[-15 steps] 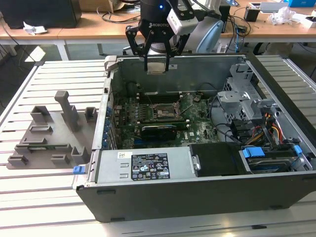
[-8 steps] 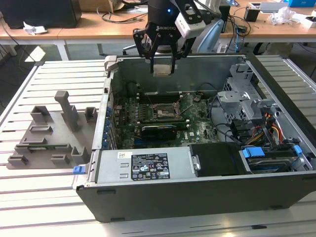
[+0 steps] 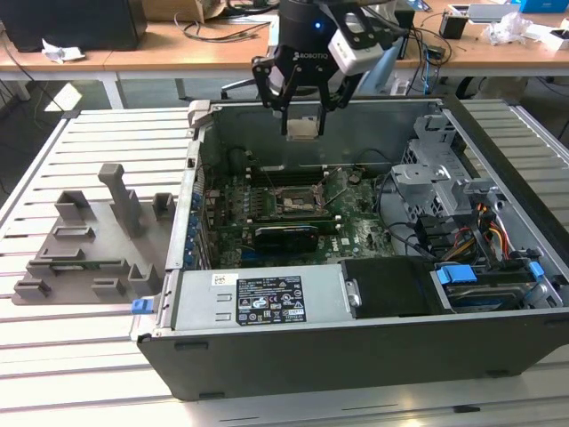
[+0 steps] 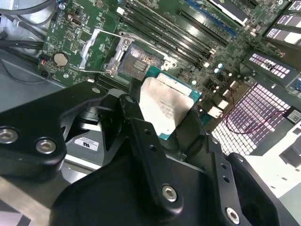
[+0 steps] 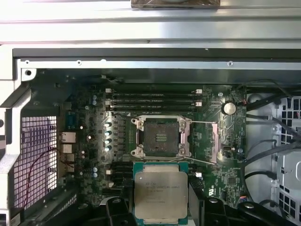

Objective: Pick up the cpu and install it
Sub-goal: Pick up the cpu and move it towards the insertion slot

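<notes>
A robot arm (image 3: 307, 40) hangs above the motherboard in an open computer case (image 3: 356, 356) on a slatted desk (image 3: 80, 374). Its jaws are closed partway on the cpu (image 3: 302, 128), pinching its edges and holding it in the air. The open socket (image 3: 298, 203) lies lower, about beneath it. Any tilt or offset on lowering could likely bend the socket's pins.

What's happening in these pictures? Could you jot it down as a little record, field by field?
gripper: shut on the cpu
cpu: held in the air over the open computer case
socket: open, empty; cpu not yet seated
grey tray: beside the case, on the exterior view's left
</notes>
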